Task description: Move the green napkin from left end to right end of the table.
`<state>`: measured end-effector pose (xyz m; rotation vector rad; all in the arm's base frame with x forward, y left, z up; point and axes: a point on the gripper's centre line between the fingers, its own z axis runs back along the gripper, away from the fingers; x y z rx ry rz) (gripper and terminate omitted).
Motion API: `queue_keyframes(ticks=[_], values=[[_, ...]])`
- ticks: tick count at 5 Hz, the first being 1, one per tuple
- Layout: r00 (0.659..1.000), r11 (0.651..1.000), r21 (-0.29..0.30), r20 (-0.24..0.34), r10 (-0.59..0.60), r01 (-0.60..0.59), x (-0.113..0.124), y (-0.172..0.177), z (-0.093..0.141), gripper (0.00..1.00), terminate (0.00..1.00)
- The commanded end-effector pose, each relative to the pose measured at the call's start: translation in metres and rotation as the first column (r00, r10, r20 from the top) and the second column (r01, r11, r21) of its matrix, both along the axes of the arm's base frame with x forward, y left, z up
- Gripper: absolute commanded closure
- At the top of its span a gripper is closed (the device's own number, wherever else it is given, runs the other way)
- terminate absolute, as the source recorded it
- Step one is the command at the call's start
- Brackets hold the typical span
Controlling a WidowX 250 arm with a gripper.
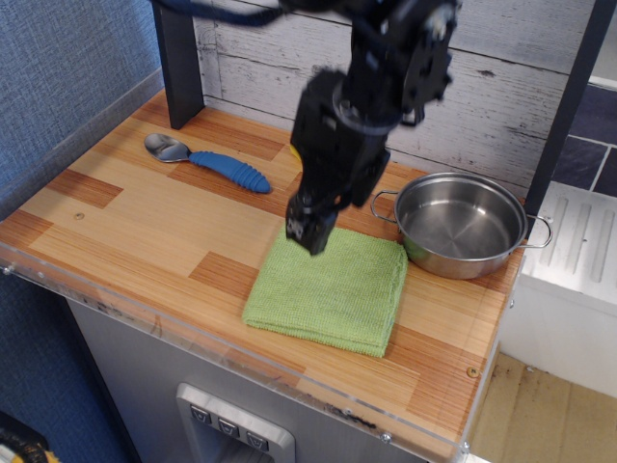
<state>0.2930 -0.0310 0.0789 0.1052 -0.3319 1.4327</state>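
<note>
The green napkin (330, 288) lies flat on the wooden table (145, 217), right of centre, its right edge next to the steel pot (465, 224). My black gripper (308, 231) hangs above the napkin's far left corner, lifted clear of the cloth. It holds nothing. Its fingers point down and look close together, but whether they are open or shut does not show.
A spoon with a blue ribbed handle (207, 161) lies at the back left. A yellow object (297, 152) is partly hidden behind my arm. A dark post (179, 63) stands at the back left. A white slatted unit (574, 256) is off the table's right end.
</note>
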Motion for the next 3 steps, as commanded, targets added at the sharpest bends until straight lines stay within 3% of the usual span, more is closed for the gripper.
queue_keyframes(ticks=[1,2,3], values=[[0.994,1.000,-0.017,0.107,0.010,-0.008,-0.0037,-0.0049,0.0291,0.00,0.00],[0.994,1.000,-0.017,0.107,0.010,-0.008,-0.0037,-0.0049,0.0291,0.00,0.00],[0.994,1.000,-0.017,0.107,0.010,-0.008,-0.0037,-0.0049,0.0291,0.00,1.00]])
